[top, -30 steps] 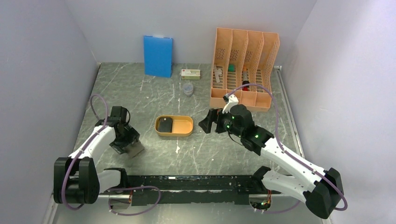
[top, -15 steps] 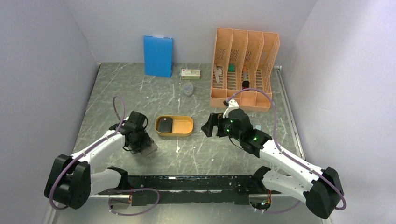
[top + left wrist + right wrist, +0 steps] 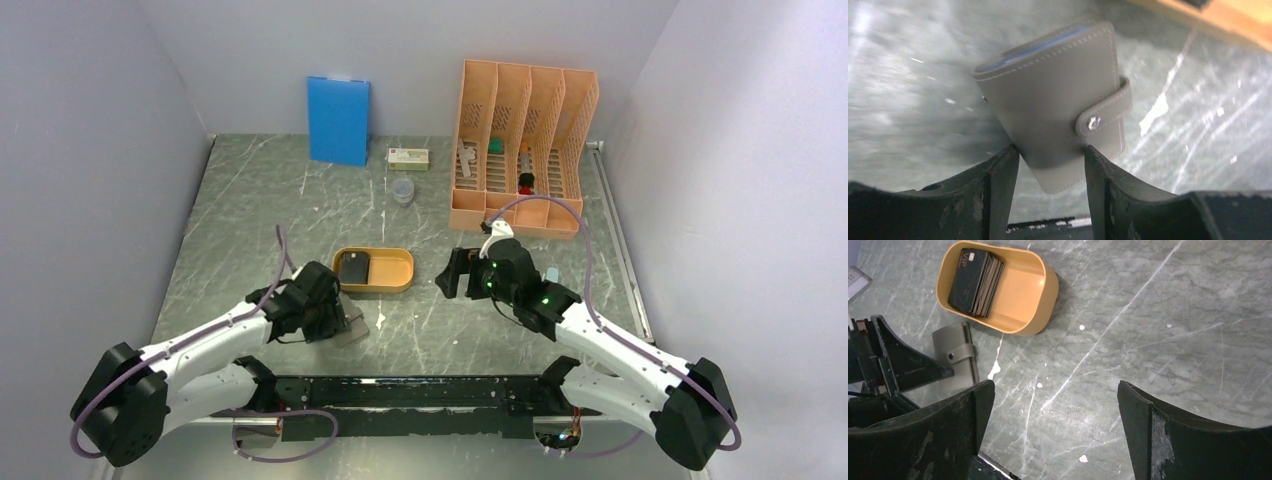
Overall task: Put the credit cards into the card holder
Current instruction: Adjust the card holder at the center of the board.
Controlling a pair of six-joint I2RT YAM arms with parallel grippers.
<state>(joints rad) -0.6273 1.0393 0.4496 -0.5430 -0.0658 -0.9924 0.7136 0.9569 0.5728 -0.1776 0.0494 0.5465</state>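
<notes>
The left fingers are closed on the lower edge of the card holder, gripping it from both sides; it is tilted, just in front of the oval orange tray, and whether it touches the bench I cannot tell; its strap is snapped closed, so no pocket is open. The credit cards all sit stacked at one end of the tray; none is in the holder. The right fingers are spread wide and hold nothing, hovering near the tray's other side. By my judgement the task is barely begun: unsnapping, opening and every insertion remain.
</notes>
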